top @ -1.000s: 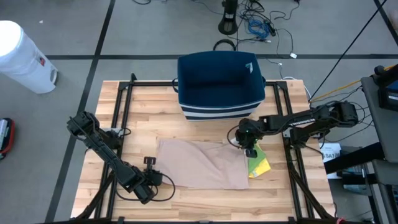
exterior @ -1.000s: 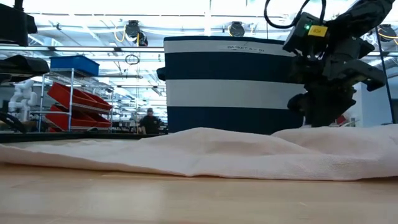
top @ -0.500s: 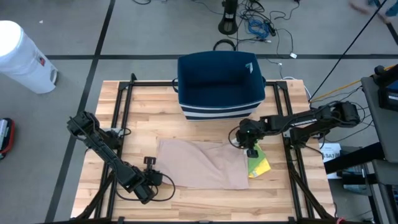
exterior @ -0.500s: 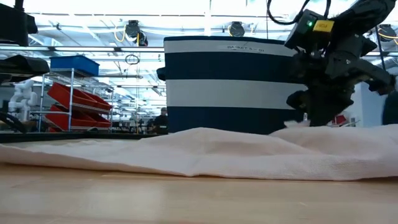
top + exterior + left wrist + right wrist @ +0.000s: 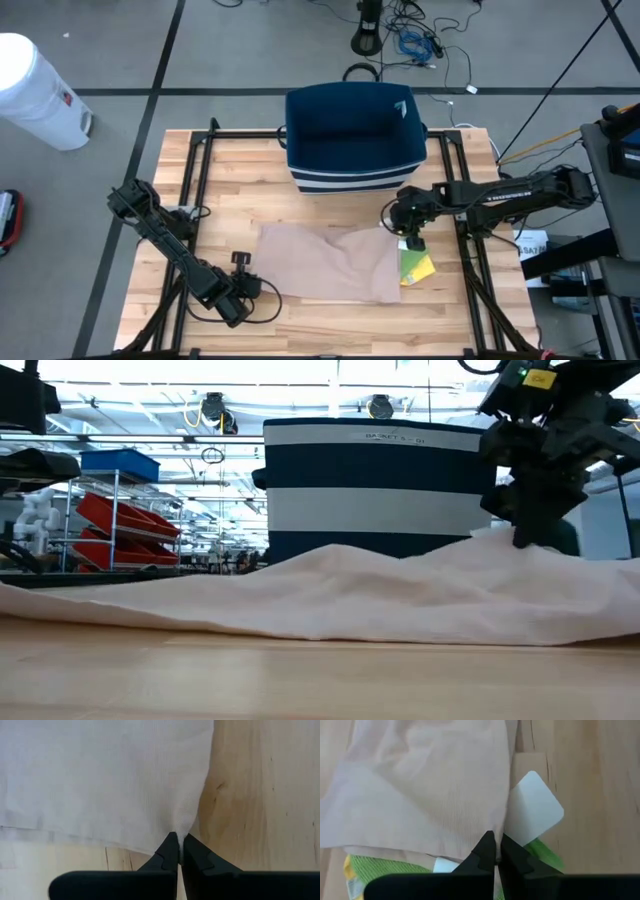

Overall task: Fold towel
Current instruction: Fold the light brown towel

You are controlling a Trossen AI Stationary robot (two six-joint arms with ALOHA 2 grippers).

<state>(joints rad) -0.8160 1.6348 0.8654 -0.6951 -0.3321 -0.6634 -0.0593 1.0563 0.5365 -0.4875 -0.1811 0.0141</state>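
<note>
A wooden table (image 5: 200, 180) on a grey workshop floor carries a beige towel (image 5: 325, 262) spread across its middle, in front of a navy basket with white stripes (image 5: 354, 136). The right gripper (image 5: 412, 240) has its fingers closed on the towel's edge nearest the basket and holds that corner raised off the wood, above a yellow-green cloth (image 5: 416, 267) lying partly under the fabric. The left gripper (image 5: 240, 285) sits low at the towel's opposite, near corner, its fingers pinched tight on the hem (image 5: 178, 837). From table height the cloth rises in a soft ridge toward the right gripper (image 5: 527, 530). A white bin (image 5: 38, 92) stands on the floor beyond the table.
</note>
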